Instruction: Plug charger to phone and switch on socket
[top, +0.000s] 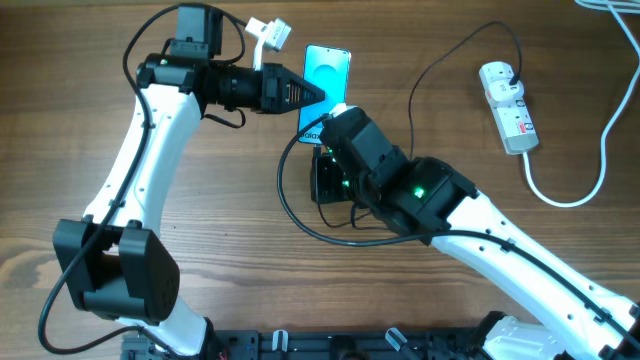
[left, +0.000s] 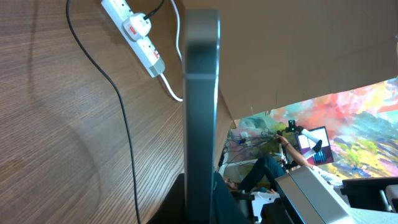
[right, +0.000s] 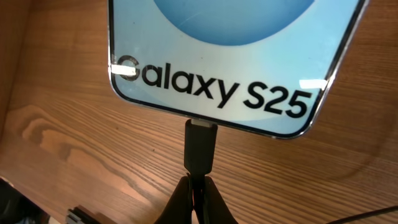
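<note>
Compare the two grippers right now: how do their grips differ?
The left gripper is clamped on the phone, while the right gripper pinches the small black charger plug tip. The left gripper comes in at the phone's long side; the right gripper comes in at its short bottom edge, with the charger plug tip up against that edge. Shared: both sets of jaws are shut, and both meet at the phone.

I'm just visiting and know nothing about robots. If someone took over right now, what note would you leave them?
Left claw: shut on the phone, gripping its long edge.
Right claw: shut on the charger's plug tip, which meets the phone's bottom port; full seating unclear.
Socket: off to the right, no claw near it.
Left to do: confirm the plug is in, then switch on the socket.
</note>
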